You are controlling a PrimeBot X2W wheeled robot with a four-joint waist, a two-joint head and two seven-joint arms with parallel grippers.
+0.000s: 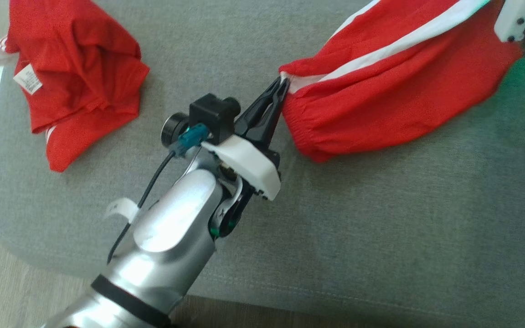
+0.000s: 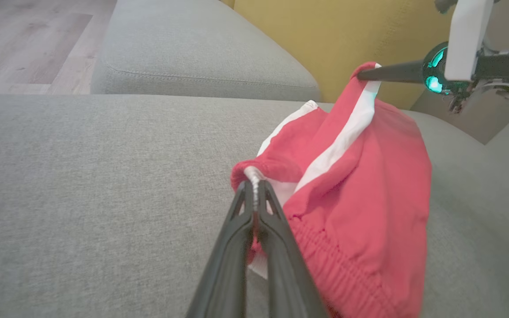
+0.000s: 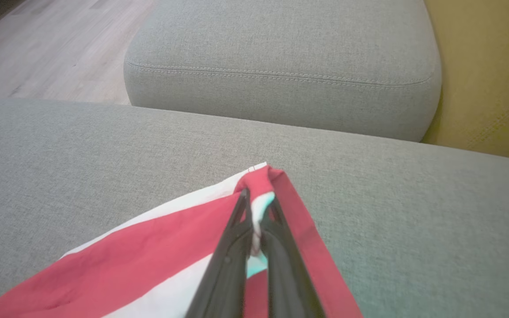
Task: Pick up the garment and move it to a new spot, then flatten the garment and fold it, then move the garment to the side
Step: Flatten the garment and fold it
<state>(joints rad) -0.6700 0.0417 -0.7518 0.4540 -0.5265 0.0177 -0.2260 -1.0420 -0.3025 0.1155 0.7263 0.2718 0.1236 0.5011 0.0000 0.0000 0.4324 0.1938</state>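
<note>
A red garment (image 1: pixel 394 86) with white stripes hangs stretched above the grey cushion (image 1: pixel 358 218), held at both ends. My left gripper (image 1: pixel 282 84) is shut on its elastic waistband corner; the left wrist view has the gripper (image 2: pixel 254 183) pinching the garment (image 2: pixel 369 198) at that white-edged corner. At the top right, my right gripper's white housing (image 1: pixel 515 18) meets the other end. In the right wrist view that gripper (image 3: pixel 256 198) is shut on a striped edge of the garment (image 3: pixel 157 260).
A second red garment (image 1: pixel 75 68) with a white label lies crumpled at the cushion's back left. Another grey cushion (image 3: pixel 281 66) and a mustard-yellow backrest (image 3: pixel 484 79) lie beyond. Wood floor (image 2: pixel 29 39) borders the sofa.
</note>
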